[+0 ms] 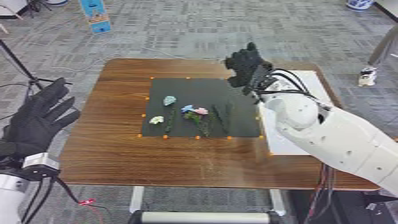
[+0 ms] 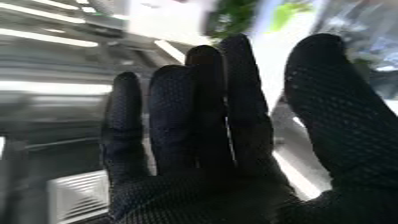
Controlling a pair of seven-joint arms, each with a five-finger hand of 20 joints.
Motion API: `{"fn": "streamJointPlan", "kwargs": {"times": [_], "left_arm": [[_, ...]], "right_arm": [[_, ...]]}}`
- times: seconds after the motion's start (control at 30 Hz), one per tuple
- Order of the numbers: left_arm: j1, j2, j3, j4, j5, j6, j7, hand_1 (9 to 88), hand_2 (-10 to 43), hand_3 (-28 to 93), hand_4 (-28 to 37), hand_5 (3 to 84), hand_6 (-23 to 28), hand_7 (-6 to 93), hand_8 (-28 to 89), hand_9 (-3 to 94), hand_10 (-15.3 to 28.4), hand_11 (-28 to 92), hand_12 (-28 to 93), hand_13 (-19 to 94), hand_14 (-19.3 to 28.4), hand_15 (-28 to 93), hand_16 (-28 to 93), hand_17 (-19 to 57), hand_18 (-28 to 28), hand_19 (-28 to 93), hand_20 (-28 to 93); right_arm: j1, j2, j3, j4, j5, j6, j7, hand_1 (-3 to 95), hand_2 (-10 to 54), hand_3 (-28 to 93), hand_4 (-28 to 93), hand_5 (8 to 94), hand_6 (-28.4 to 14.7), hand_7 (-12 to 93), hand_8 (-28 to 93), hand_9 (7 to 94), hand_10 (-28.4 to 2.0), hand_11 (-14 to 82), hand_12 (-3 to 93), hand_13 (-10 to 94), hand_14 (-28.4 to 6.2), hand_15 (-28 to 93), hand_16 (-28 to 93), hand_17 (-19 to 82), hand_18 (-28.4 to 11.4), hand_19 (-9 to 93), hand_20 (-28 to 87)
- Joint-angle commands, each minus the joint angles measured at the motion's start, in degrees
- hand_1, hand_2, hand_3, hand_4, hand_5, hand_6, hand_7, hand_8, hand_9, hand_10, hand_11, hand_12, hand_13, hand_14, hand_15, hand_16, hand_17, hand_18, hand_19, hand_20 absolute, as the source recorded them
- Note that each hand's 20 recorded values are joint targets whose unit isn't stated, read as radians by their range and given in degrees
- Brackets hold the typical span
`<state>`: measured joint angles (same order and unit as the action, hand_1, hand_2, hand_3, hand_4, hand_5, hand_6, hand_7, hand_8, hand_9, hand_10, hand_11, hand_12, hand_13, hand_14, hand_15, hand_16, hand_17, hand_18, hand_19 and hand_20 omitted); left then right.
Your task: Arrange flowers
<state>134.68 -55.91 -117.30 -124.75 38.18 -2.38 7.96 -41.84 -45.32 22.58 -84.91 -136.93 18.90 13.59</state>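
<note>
Well, the flowers [image 1: 201,111] lie apart — left of the right hand [image 1: 246,66].

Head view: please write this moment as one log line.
flowers: on dark mat; right hand: empty, fingers straight, near mat's far right corner; left hand: open, empty

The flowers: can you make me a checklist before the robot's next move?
1. Flowers lying on the dark mat: ok. I see a pale blue one, a white one, a pink one and a darker blue one.
2. Right hand open and empty: ok, its fingers are straight.
3. Right hand right over the flowers: not ok, it is up by the mat's far right corner.
4. Left hand out of the way: ok, it is off to the left of the flowers.
5. Pink and darker blue flowers spread apart: not ok, they are bunched together.
6. Which flower goes first: cannot tell.
</note>
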Motion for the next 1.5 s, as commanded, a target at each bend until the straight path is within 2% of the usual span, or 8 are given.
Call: {"fn": "streamJointPlan", "kwargs": {"times": [0.03,0.13,0.23,0.33,0.4,0.6,1.23,1.5], "left_arm": [[-0.14,-0.44,-0.82,-0.02,-0.07,-0.34,0.02,29.7,-9.4,53,-28.3,22.3,1.6,14.5,-8,16.6,8.4,9,19,12,13.3,8,5,-12.7,21.3,36,6],[-0.45,-0.57,-0.72,0.01,0.08,-0.37,-0.01,29.7,-9.5,53,-28.3,22.2,1.5,14.6,-8,16.5,8.3,9,19,12,13.2,8,5,-12.8,21.8,36,6],[-0.63,-0.48,-0.41,0.01,-0.08,-0.37,0.09,29.9,-9.5,53,-28.3,22.2,1.5,14.6,-8,16.5,8.3,9,19,13,13.2,8,5,-12.8,21.8,37,6],[-1.04,-0.19,0.15,0.22,-1.77,-0.89,0.76,30.0,-9.5,53,-28.3,22.2,1.5,14.6,-9,16.6,8.3,9,19,12,12.9,8,5,-12.8,21.2,36,6],[-1.11,-0.05,0.12,0.22,-0.95,-0.8,0.6,30.1,-9.5,52,-28.3,22.3,1.6,14.7,-9,16.6,8.3,9,19,12,12.9,8,5,-12.7,20.9,36,6],[-1.02,0.26,0.07,0.4,-1.62,-0.72,0.62,30.3,-9.5,52,-28.3,22.4,1.6,14.7,-9,16.7,8.4,9,18,13,12.7,8,5,-12.5,20.5,36,6],[-1.86,0.84,0.76,0.59,-1.29,-1.12,0.06,30.3,-9.3,52,-28.3,22.5,1.6,14.8,-9,16.7,8.3,9,18,12,12.8,8,5,-12.5,20.4,36,6],[-1.85,0.86,0.67,0.63,-1.33,-1.36,-0.07,29.9,-9.3,52,-28.3,22.5,1.7,14.9,-9,16.7,8.4,9,18,12,12.8,8,5,-12.5,20.4,36,6]], "right_arm": [[-7.17,7.51,7.34,6.23,1.45,1.96,8.47,31.1,-9.5,83,-28,49.8,2.0,42,-17,48.9,-10.1,52.3,39.0,44,-10.0,76,40,17,-16.8,68,50],[-8.56,8.58,5.37,8.85,-0.39,7.35,15.5,30.7,-9.5,84,-28,49.8,1.6,41,-17,49.1,-10.2,52.4,39.0,44,-10.1,77,40,18,-16.9,69,50],[-9.88,10.34,4.28,9.6,-2.17,7.15,18.56,32.0,-9.5,84,-28,51.3,1.0,40,-17,49.9,-10.4,52.9,38.9,45,-10.5,77,40,19,-17.1,69,50],[-10.76,11.78,3.98,10.37,-2.71,4.75,18.17,32.6,-9.5,83,-28,51.7,0.9,39,-16,49.7,-10.6,52.7,39.1,44,-10.6,77,40,19,-17.2,69,50],[-11.78,12.09,5.31,10.51,-2.32,2.12,17.66,32.8,-9.5,83,-28,51.7,0.9,39,-16,49.3,-10.6,52.6,39.2,44,-10.7,77,40,19,-17.1,69,50],[-11.92,12.34,4.29,12.45,-2.52,2.01,17.34,34.2,-9.5,82,-28,50.7,0.9,39,-16,47.5,-10.9,52.3,39.3,43,-10.6,77,40,19,-17.1,69,49],[-6.29,9.14,-2.0,16.89,-3.81,6.83,19.35,33.1,-9.5,83,-28,51.3,1.1,40,-16,48.2,-11.0,53.2,38.6,44,-10.9,78,40,19,-17.2,70,50],[-4.81,7.83,-4.99,20.08,-3.75,3.09,18.26,33.7,-9.5,84,-28,51.5,1.6,41,-17,48.6,-10.8,53.3,38.6,44,-10.7,78,39,19,-17.2,70,49]]}}
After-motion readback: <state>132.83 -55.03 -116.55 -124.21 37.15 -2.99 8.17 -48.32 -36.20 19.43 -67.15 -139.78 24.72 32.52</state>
